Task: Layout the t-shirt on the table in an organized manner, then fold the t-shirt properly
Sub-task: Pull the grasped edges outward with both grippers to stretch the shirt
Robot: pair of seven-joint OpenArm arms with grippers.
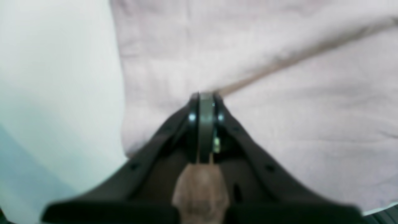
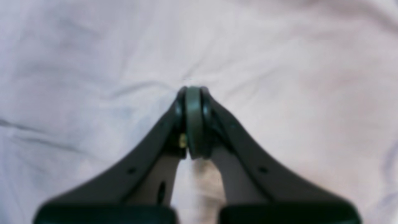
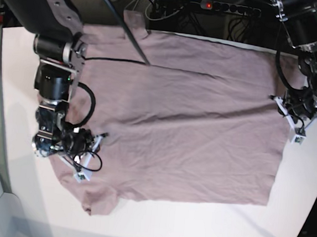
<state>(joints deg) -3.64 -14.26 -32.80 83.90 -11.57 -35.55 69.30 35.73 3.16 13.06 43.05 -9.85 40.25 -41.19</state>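
1. Lying spread over the white counter [image 3: 303, 181], the mauve t-shirt [image 3: 185, 132] is mostly flat with light wrinkles; one sleeve [image 3: 98, 199] sticks out at the near-left corner in the base view.
2. Left fingers [image 1: 205, 98] are pressed together, clamped on a fold of t-shirt fabric at its edge; a bunch of cloth shows behind the tips, and a taut ridge runs away up-right.
3. Right fingers [image 2: 192, 91] are also together, pinching the t-shirt; creases radiate from the tips and a pale tuft of cloth sits between the finger bases.
4. Base view: left arm [image 3: 306, 109] is at the shirt's right edge, right arm [image 3: 54, 104] at its left side, near the sleeve.
5. Wrist views are blurred, so fine detail can't be read.
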